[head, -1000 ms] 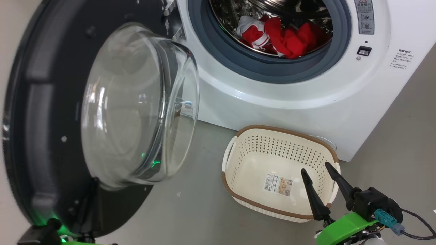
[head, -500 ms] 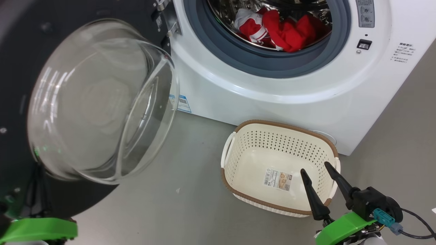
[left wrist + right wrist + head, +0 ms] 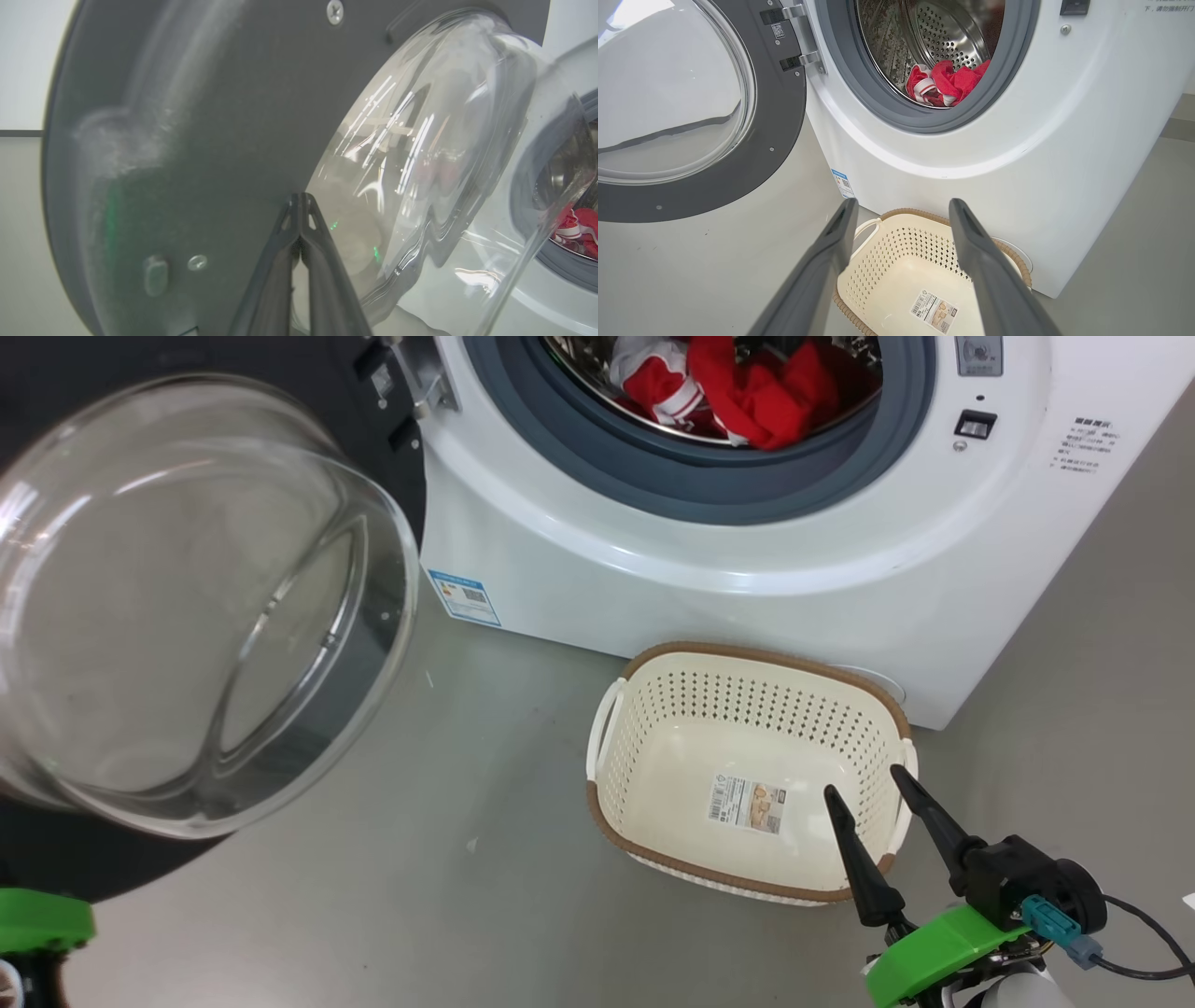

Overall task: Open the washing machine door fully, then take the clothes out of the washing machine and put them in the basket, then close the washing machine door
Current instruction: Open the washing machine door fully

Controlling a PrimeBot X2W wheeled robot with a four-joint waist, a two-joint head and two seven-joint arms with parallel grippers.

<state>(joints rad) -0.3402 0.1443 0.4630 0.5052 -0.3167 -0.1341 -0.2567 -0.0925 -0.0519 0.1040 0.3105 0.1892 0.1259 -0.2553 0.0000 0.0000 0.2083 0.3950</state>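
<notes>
One big white washing machine (image 3: 747, 588) stands on the grey floor (image 3: 485, 896). Its round door (image 3: 215, 607) hangs wide open on the left. The cream basket (image 3: 747, 705) sits just in front. Red and white clothes (image 3: 747, 397) lie in the drum. The left gripper (image 3: 299, 198) has its fingers pressed together by the door's dark inner side. The right gripper (image 3: 864, 782) has its fingers spread wide near the basket.
</notes>
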